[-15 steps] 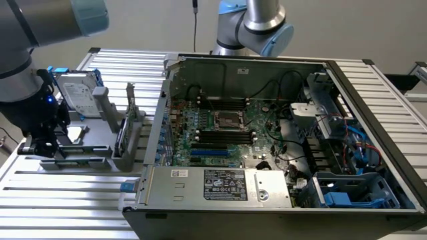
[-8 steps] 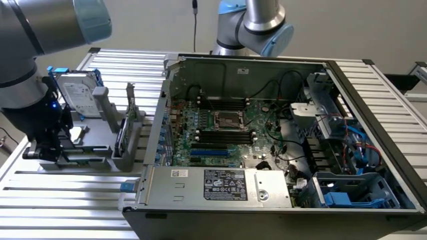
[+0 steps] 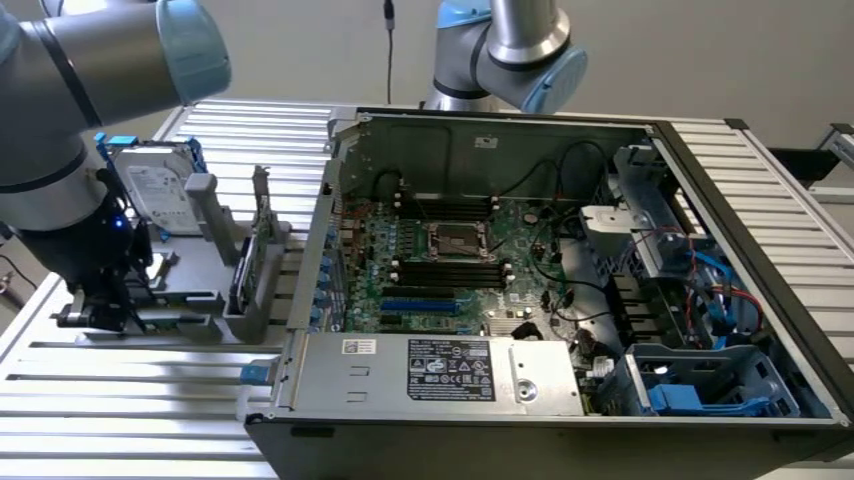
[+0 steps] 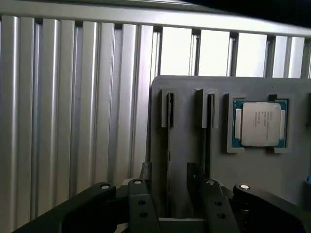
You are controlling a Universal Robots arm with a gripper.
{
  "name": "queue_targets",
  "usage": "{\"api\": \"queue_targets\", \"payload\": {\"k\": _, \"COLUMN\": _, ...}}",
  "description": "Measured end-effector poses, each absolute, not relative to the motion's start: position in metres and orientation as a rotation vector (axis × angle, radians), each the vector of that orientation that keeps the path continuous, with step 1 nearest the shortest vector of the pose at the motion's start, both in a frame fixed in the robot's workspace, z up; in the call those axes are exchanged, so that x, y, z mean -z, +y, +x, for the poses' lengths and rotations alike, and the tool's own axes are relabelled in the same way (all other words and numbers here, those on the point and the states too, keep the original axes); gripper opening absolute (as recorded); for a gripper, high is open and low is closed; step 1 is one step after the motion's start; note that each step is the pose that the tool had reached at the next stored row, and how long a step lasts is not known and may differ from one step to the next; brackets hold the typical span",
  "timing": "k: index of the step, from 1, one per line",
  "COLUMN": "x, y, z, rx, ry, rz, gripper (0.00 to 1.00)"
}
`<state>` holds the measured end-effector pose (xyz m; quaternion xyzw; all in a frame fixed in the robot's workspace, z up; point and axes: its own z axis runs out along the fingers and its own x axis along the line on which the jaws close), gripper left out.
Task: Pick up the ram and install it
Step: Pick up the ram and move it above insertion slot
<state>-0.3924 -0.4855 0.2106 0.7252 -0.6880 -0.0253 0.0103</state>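
The ram (image 4: 168,141) stands on edge in a slot of the grey holder (image 4: 184,92), seen end-on as a thin dark strip. My gripper (image 4: 169,177) is open and lowered over it, one finger (image 4: 145,180) on each side of the stick, with a gap to both. A second thin stick (image 4: 209,131) sits in the neighbouring slot. In the exterior view my gripper (image 3: 104,312) is down at the holder (image 3: 200,262) on the exterior view's left, beside the open computer case (image 3: 561,270). Black memory slots (image 3: 451,270) lie on the motherboard beside the processor socket (image 3: 454,238).
A processor chip (image 4: 257,124) lies in a recess of the holder. A silver hard drive with blue rails (image 3: 154,192) and an upright card with a metal bracket (image 3: 254,250) stand on the holder. A second robot arm (image 3: 514,50) rises behind the case. Cables and a power supply (image 3: 441,368) crowd the case.
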Motion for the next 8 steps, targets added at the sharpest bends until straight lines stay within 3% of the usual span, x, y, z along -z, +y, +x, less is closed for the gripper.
{"api": "queue_targets", "payload": {"k": 8, "x": -0.196, "y": -0.486, "z": -0.393, "rx": 0.081, "ry": -2.138, "rz": 2.274, "gripper": 0.42}}
